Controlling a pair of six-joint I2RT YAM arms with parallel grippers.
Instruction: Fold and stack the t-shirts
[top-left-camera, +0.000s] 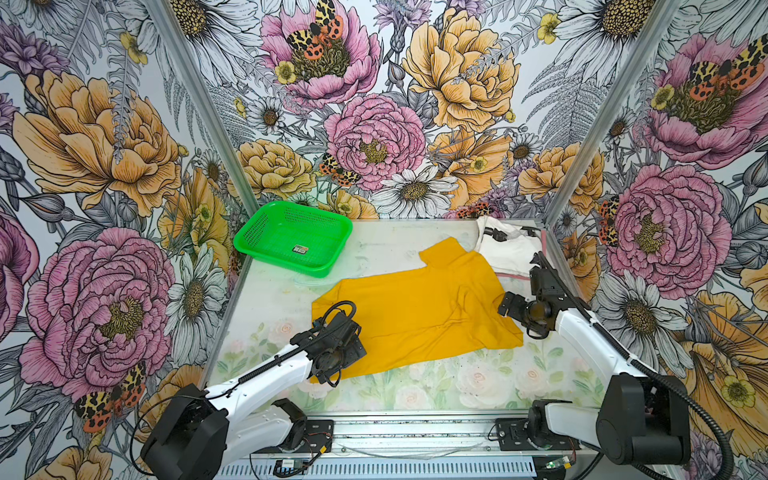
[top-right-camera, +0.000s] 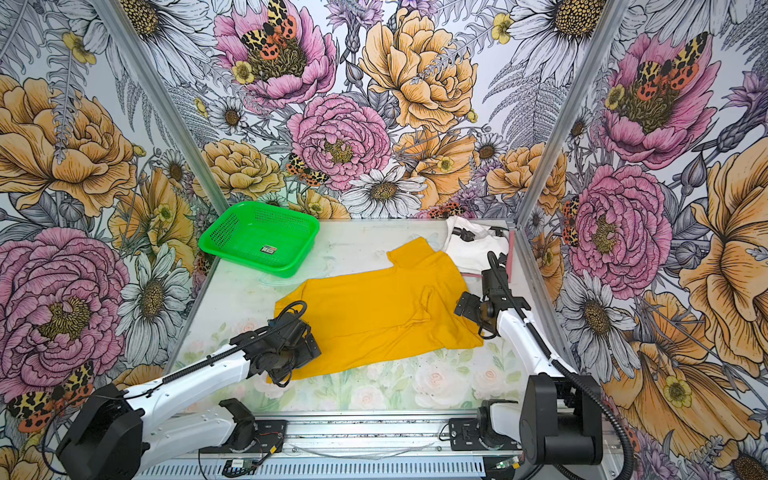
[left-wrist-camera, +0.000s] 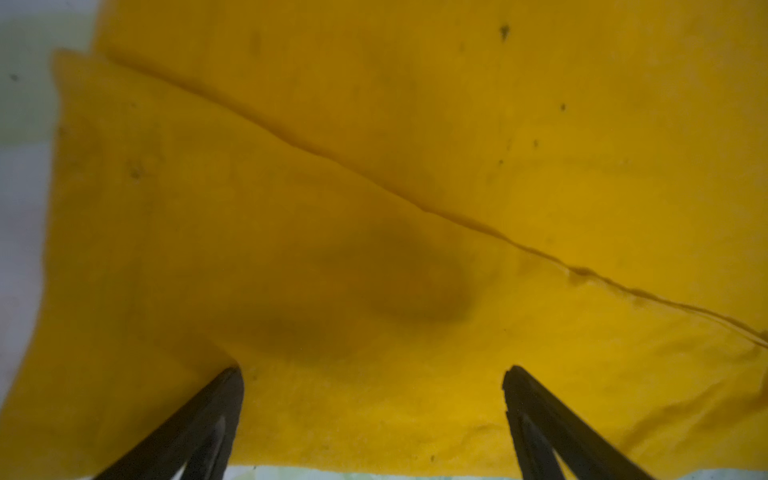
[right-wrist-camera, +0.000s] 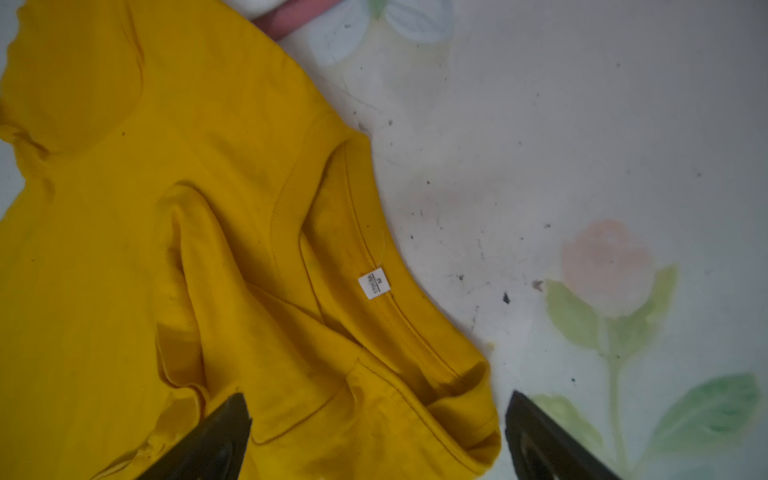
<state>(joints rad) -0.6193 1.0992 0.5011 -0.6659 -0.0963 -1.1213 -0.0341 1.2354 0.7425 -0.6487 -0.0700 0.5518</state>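
- under the left pincer (left-wrist-camera: 372, 370) lies the yellow t-shirt (left-wrist-camera: 374, 166), which fills nearly all of the left wrist view. the two fingers are spread wide, with only flat cloth below the gap and nothing pinched.
- ahead of the left pincer a raised crease runs slantwise across the cloth. behind its fingers a thin strip of the table (top-left-camera: 415, 386) shows past the shirt's edge.
- between the two pincers, in both top views, the yellow t-shirt (top-left-camera: 415, 307) (top-right-camera: 374, 307) is laid out mostly flat on the table. the left pincer is over one near corner of it.
- at the right pincer (right-wrist-camera: 378, 397) is the shirt's collar end. this pincer is also spread wide and grips nothing. one finger is over the rumpled yellow cloth and the other over bare table. whether either touches, i cannot tell.
- ahead of the right pincer the open neckline shows a small white neck label (right-wrist-camera: 374, 283), with a soft fold of cloth beside it.
- beyond the right pincer, in the far corner, the white t-shirt (top-left-camera: 505, 245) with black markings lies folded, just beside the yellow sleeve. under it only a thin edge of the pink t-shirt (top-left-camera: 515, 275) shows.
- beyond the left pincer, in the opposite far corner, stands the green basket (top-left-camera: 253, 230), apart from the yellow shirt, with a small sticker on its floor.
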